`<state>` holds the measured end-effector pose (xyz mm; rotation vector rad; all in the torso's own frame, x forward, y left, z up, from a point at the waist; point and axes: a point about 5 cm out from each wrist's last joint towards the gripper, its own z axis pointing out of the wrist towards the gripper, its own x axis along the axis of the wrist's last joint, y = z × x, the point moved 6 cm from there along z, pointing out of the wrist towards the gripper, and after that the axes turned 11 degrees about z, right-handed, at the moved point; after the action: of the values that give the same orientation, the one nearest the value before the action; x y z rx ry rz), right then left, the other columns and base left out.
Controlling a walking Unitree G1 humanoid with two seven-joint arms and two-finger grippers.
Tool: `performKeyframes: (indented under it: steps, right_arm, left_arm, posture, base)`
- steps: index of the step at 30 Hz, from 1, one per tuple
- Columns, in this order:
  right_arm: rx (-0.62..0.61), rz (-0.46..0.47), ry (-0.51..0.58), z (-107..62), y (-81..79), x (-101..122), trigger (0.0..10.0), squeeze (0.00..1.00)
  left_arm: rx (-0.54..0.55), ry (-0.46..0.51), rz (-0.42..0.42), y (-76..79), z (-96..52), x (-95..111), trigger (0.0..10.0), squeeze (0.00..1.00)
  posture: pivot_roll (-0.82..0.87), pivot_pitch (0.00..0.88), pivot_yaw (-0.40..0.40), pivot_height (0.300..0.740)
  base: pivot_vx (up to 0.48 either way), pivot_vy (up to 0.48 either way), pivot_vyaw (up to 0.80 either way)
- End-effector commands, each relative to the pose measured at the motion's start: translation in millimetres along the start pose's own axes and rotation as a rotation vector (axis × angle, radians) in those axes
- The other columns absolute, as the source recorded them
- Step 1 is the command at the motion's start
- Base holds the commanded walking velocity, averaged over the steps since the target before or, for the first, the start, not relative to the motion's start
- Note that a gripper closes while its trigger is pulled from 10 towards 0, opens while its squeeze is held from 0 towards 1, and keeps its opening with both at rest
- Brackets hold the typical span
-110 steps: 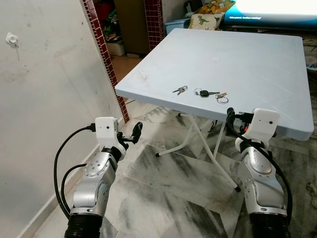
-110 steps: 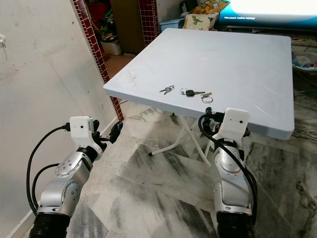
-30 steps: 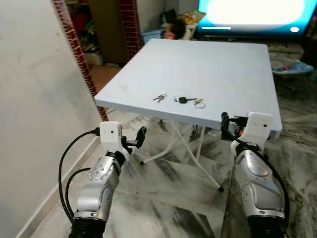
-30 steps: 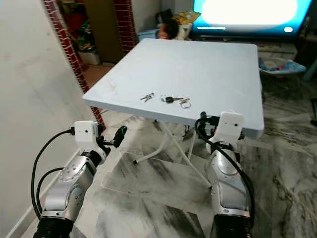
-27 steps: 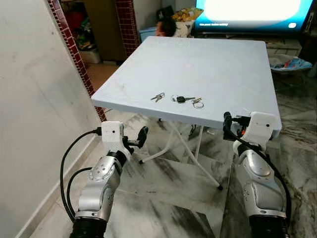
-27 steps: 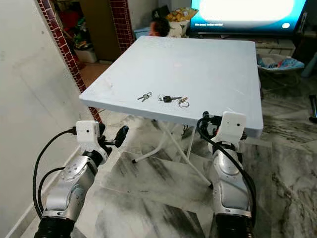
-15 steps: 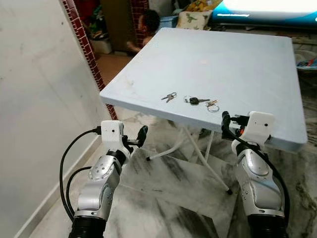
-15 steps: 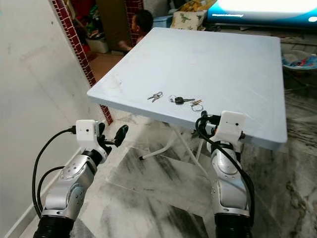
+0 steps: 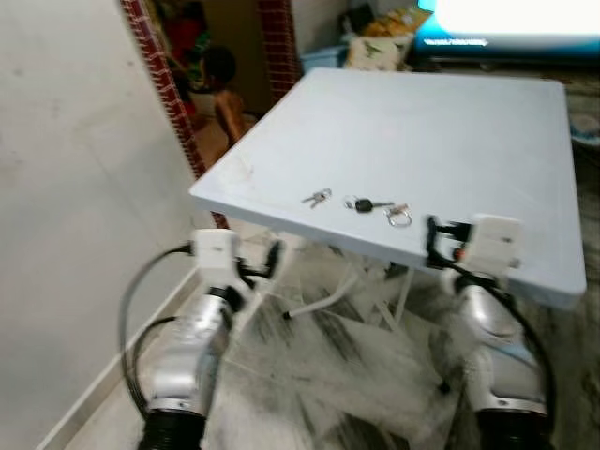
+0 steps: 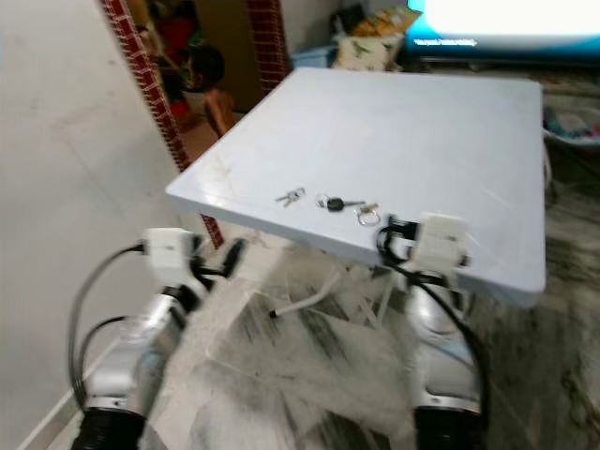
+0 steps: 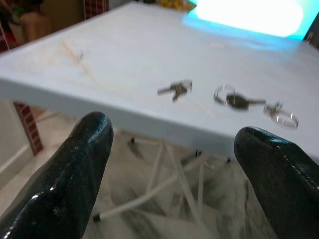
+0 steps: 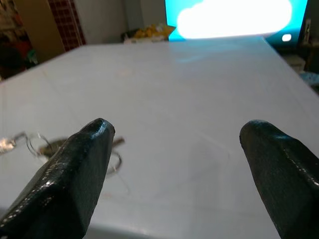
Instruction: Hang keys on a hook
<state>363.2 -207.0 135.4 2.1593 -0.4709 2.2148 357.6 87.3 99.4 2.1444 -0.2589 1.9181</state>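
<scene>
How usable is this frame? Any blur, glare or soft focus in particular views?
Left and right eye views: motion blur smears both arms, though the keys on the table stay readable. The TV screen is blown out to white. Left wrist view: the open left end effector is near and soft, the keys slightly blurred. Right wrist view: screen glare reflects on the tabletop; the open right end effector is soft too.

Smooth, matt pale plastic on the table (image 9: 450,122), with bright metal keys (image 9: 317,197) glinting on top. Glossy veined marble on the floor (image 9: 328,375), and the left gripper's fingers (image 11: 75,184) show shiny, finely textured black rubber.
</scene>
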Motion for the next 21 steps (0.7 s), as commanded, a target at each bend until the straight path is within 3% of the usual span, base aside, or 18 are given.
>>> performKeyframes:
  steps: [1,15,21]
  right_arm:
    - [0.035,0.018,-0.001,-0.1,-15.5,-1,10.0,0.0]
    - [0.072,0.006,-0.057,-1.5,-24.0,-14,10.0,0.0]
    - [0.122,0.012,-0.109,-3.8,-34.4,-26,10.0,0.0]
  left_arm:
    - [0.041,-0.009,0.017,-16.6,-3.5,-1,10.0,0.0]
    - [0.045,-0.024,0.03,-19.0,-4.5,-4,10.0,0.0]
    - [0.042,-0.042,0.036,-21.0,-7.3,-10,10.0,0.0]
  posture:
    - [-0.08,0.0,0.116,0.74]
    - [-0.07,0.0,0.118,0.74]
    - [-0.07,0.0,0.116,0.74]
  base:
    - [0.292,0.0,0.0]
    - [0.296,0.0,0.0]
    - [0.0,0.0,0.0]
